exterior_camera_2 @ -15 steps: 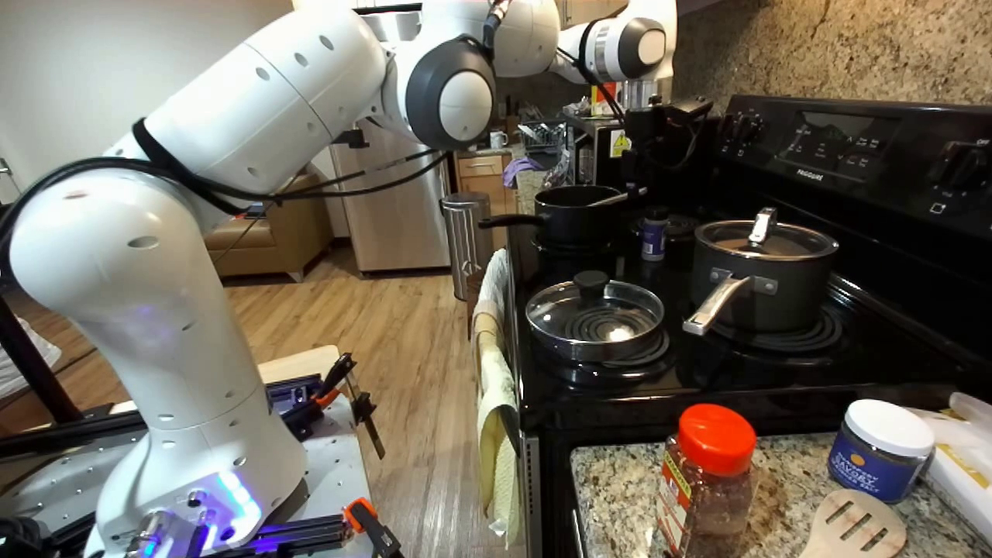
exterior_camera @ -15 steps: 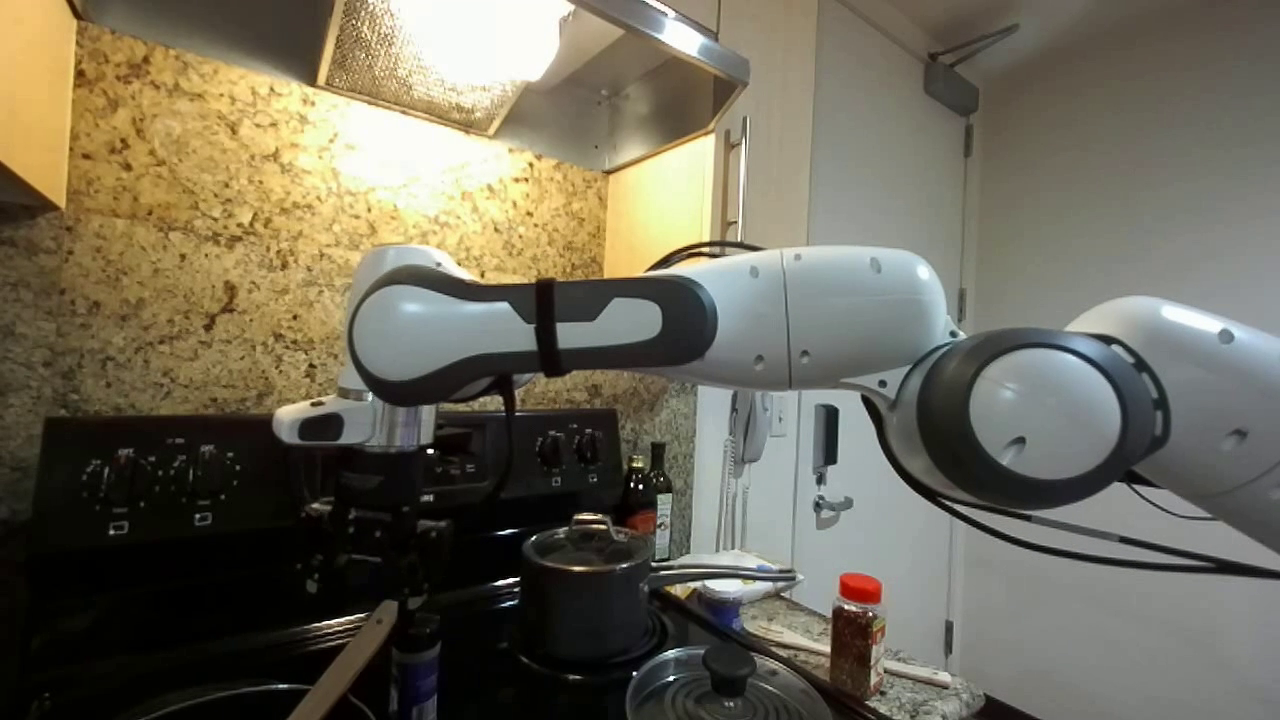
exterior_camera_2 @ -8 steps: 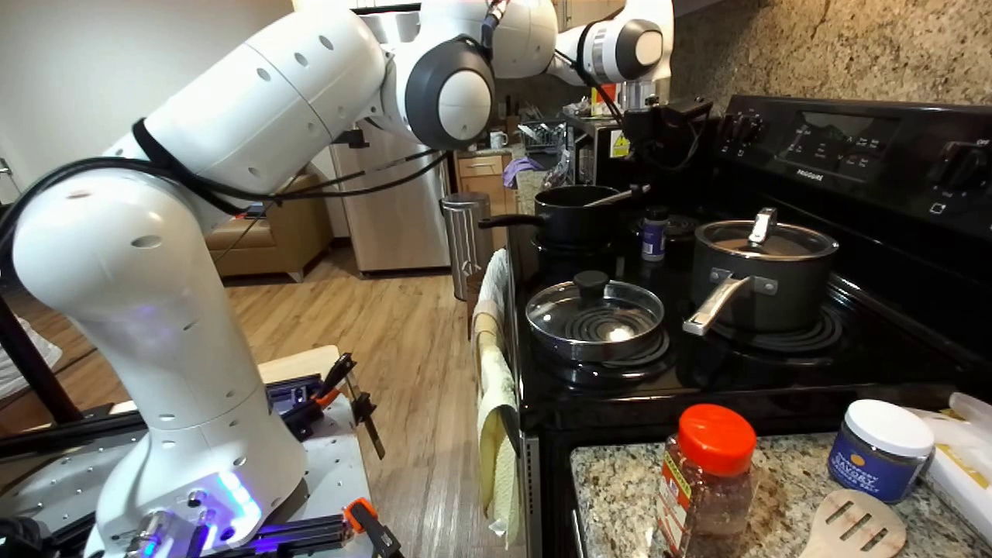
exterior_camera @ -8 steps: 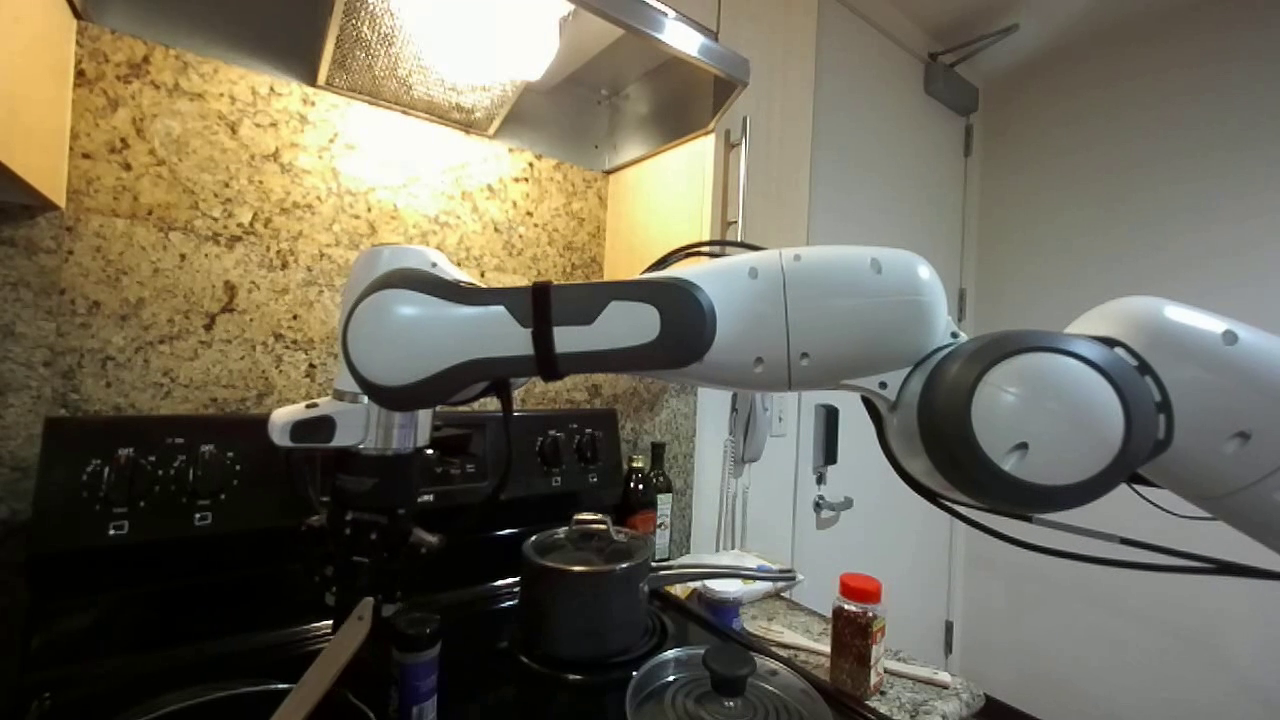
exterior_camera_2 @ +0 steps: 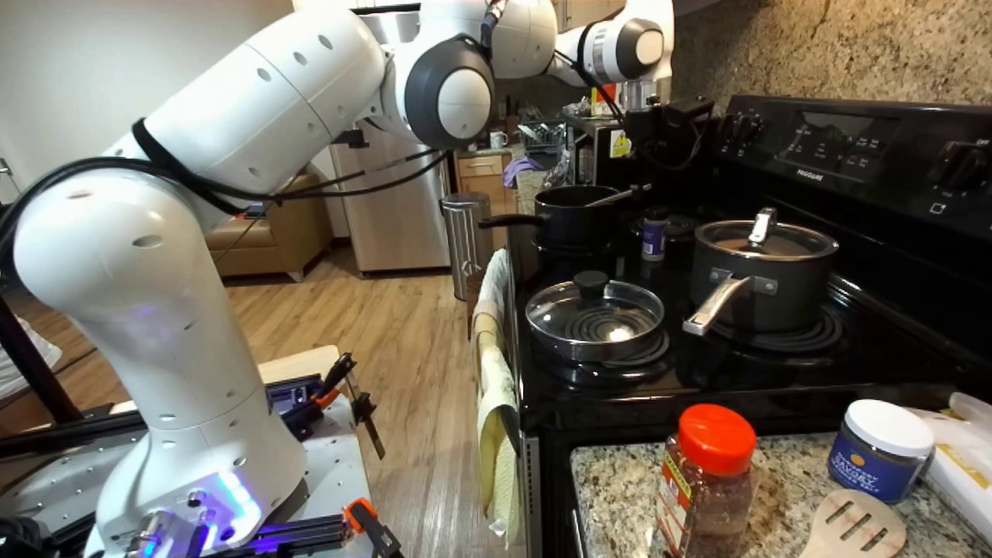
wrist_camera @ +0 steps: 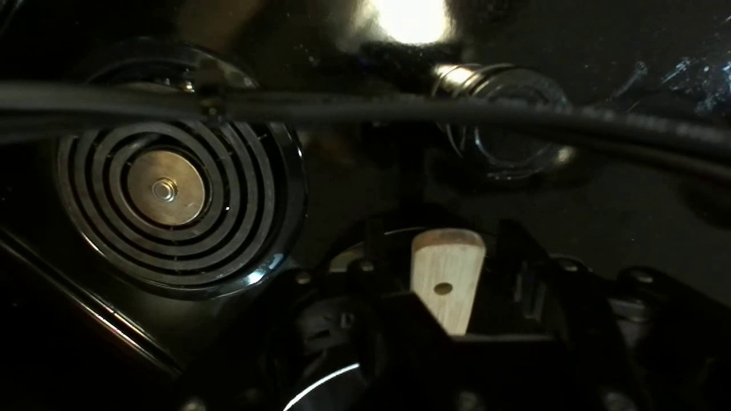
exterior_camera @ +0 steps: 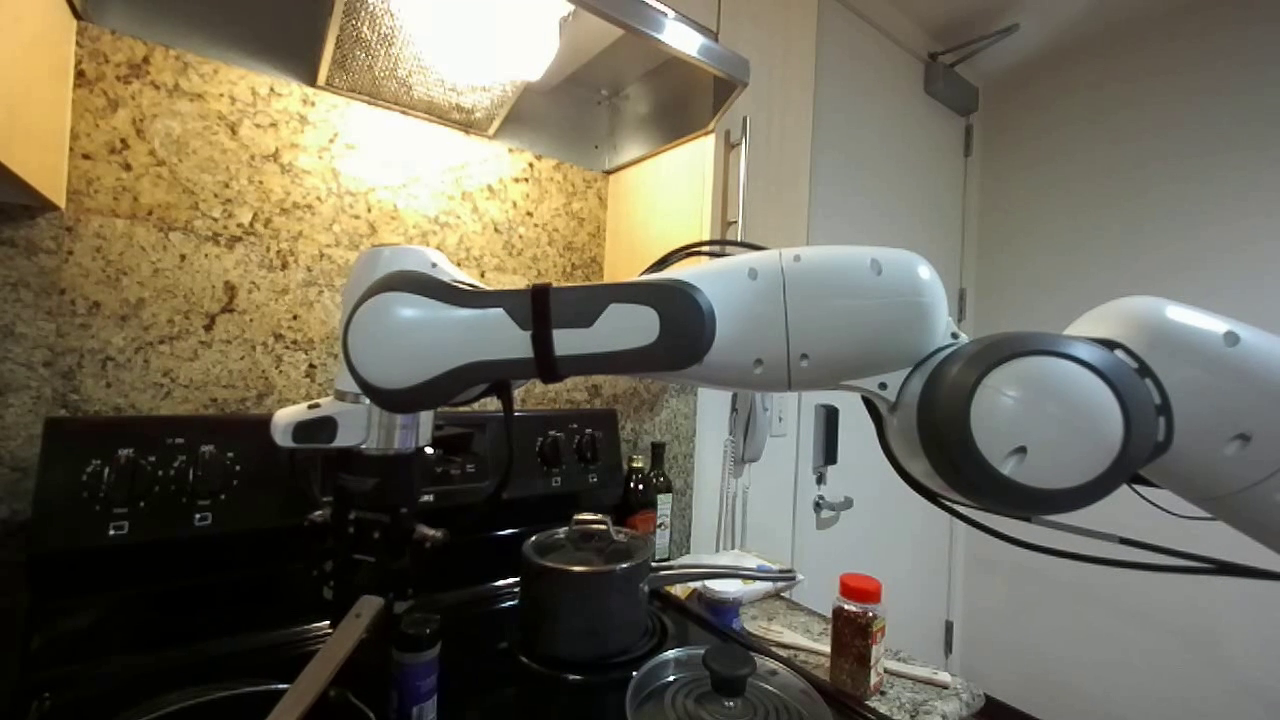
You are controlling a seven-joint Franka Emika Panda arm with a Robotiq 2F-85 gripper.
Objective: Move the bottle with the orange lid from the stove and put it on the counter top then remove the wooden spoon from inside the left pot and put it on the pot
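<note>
— Movement at the stove (exterior_camera_2: pixel 891 384)?

— Slight: the wooden spoon (wrist_camera: pixel 457 271) has shifted a little sideways in the left pot (exterior_camera_2: pixel 573 225) since a second ago, apparently nudged by the gripper (wrist_camera: pixel 442 245), whose jaws stand partly apart around its handle, a dark gap showing on one side. No firm hold, it seems; lifting would call for one.

— And the bottle with the orange lid (exterior_camera_2: pixel 709 484)?

— Standing on the counter top (exterior_camera_2: pixel 616 484), clear sides over speckled granite; that half looks done.

— Textures?

— Pale grained wood, rounded and holed at its end; matte black pot wall.
</note>
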